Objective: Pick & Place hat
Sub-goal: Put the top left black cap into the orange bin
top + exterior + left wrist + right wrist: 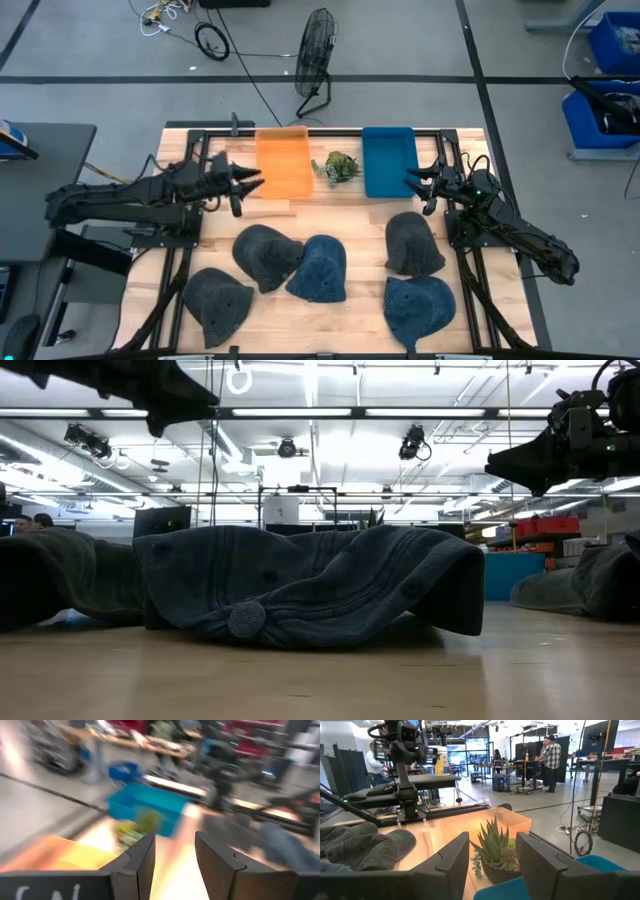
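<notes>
Several hats lie on the wooden table: dark grey ones [266, 255], [217, 303], [412, 243] and blue ones [319, 268], [418, 307]. In the low view a blue hat [310, 585] fills the middle, resting on the tabletop. My left gripper [252, 181] hovers open at the orange bin [284, 161], its fingers [175, 857] empty. My right gripper [412, 183] hovers open beside the blue bin [388, 160], holding nothing [492, 852].
A small green plant [338, 167] stands between the orange and blue bins at the table's far side. A fan [315, 60] and cables sit on the floor beyond. People stand in the room behind [551, 755].
</notes>
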Available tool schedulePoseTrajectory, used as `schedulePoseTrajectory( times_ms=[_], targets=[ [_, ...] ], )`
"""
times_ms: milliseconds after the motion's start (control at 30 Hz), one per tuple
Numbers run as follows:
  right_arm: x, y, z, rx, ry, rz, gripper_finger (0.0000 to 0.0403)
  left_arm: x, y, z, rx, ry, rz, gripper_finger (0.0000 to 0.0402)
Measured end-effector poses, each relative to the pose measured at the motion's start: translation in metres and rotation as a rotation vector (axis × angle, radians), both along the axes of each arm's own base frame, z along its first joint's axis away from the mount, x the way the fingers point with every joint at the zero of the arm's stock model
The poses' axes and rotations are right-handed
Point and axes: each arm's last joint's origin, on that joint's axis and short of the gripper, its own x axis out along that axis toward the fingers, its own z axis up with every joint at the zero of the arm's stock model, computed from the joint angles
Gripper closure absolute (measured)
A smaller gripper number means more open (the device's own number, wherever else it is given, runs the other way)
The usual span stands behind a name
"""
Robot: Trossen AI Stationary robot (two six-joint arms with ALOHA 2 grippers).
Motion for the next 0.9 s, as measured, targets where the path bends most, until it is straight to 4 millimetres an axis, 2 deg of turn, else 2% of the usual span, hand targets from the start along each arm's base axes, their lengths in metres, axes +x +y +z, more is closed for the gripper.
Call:
schedulePoseTrajectory(
  times_ms=[133, 233, 533, 700, 900],
  targets=[
    [0.0, 0.0, 0.0, 0.0, 0.0, 0.0, 0.0234, 0.013, -0.01, -0.009, -0.088, 0.083, -0.182, 0.0259],
    [0.0, 0.0, 0.0, 0.0, 0.0, 0.0, 0.0234, 0.02, -0.015, -0.021, -0.12, 0.177, -0.216, 0.0259],
    [0.0, 0.0, 0.0, 0.0, 0.0, 0.0, 0.0234, 0.027, -0.027, -0.052, -0.275, 0.436, -0.213, 0.0259],
    [0.0, 0.0, 0.0, 0.069, -0.024, 0.004, 0.0234, 0.036, -0.033, -0.067, -0.48, 0.509, -0.16, 0.0259],
    [0.0, -0.001, 0.0, 0.033, -0.01, -0.024, 0.0234, 0.048, -0.031, -0.089, -0.645, 0.615, -0.1, 0.0259]
  ],
)
